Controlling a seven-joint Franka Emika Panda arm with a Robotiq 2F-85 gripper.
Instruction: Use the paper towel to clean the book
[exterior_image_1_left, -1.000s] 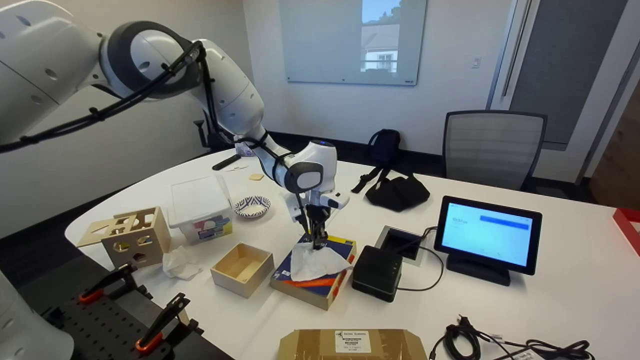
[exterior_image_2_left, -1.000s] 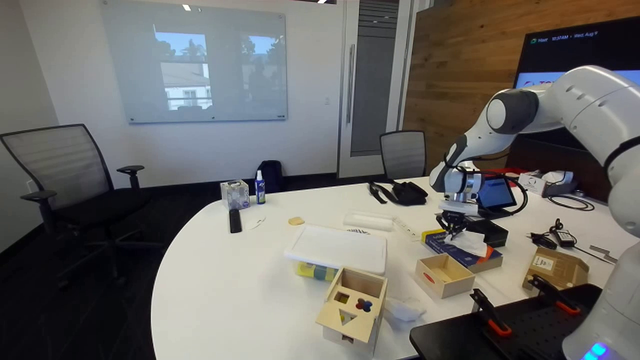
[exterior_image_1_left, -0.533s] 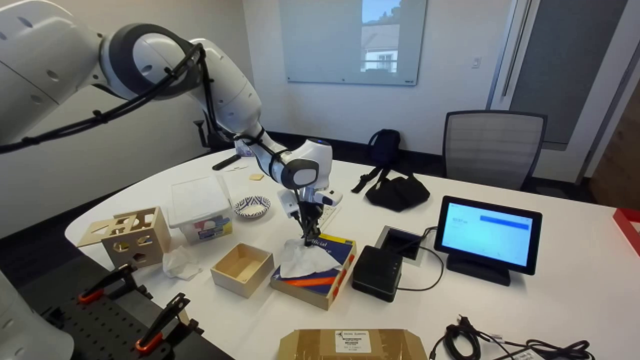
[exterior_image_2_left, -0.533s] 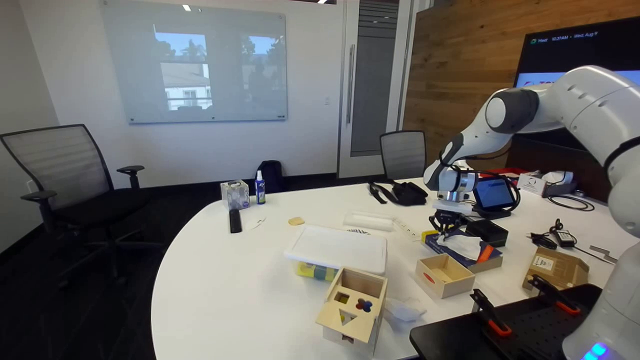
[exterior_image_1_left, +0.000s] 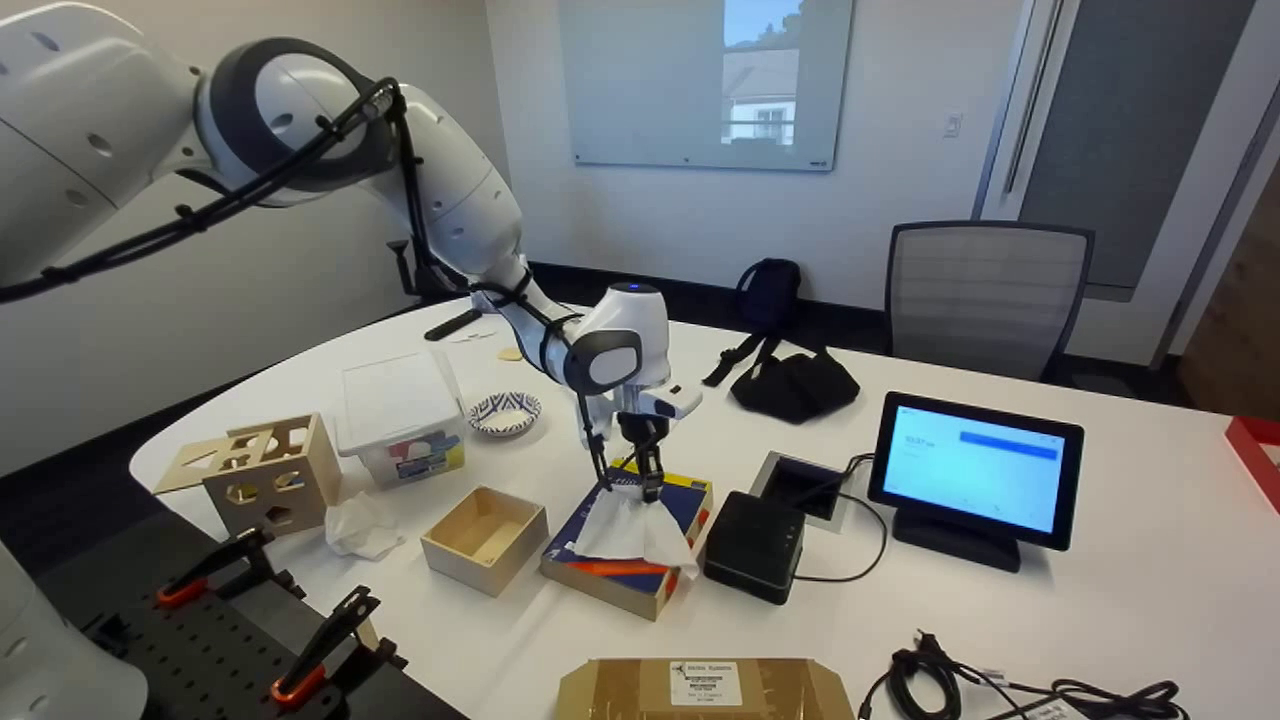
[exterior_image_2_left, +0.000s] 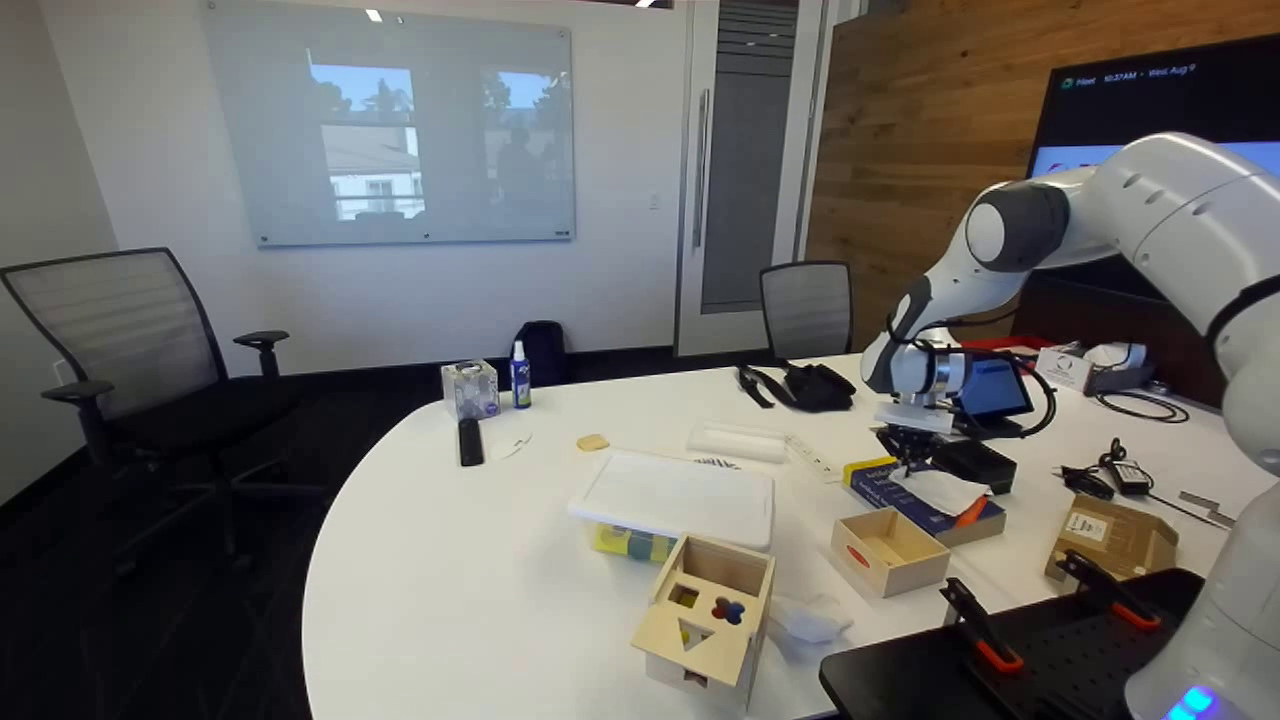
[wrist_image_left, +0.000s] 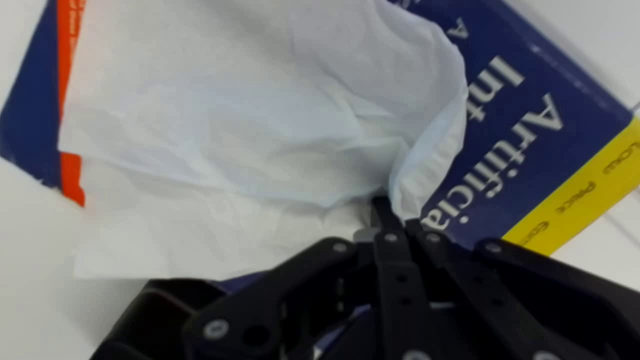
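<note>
The paper towel (exterior_image_1_left: 637, 532) is white and crumpled. It lies across the dark blue book (exterior_image_1_left: 690, 497) in both exterior views, also seen as the towel (exterior_image_2_left: 940, 490) on the book (exterior_image_2_left: 882, 489). One corner hangs past the book's orange-banded edge beside the black box. My gripper (exterior_image_1_left: 648, 492) is low over the book and pinches the towel's edge. In the wrist view the gripper's fingers (wrist_image_left: 392, 212) are closed together on a fold of the towel (wrist_image_left: 240, 115). The book's title and yellow band (wrist_image_left: 575, 205) show beyond it; the cover under the towel is hidden.
A black box (exterior_image_1_left: 755, 545) stands close beside the book, with a tablet screen (exterior_image_1_left: 975, 470) beyond. An open wooden box (exterior_image_1_left: 485, 540) is on the book's opposite side. A cardboard box (exterior_image_1_left: 705, 690), a patterned bowl (exterior_image_1_left: 504, 414) and a second crumpled white sheet (exterior_image_1_left: 362, 526) are also on the table.
In an exterior view the gripper and towel slide left over the book, then back right toward the black box. The towel's corner now hangs over the book's edge. The book stays put.
</note>
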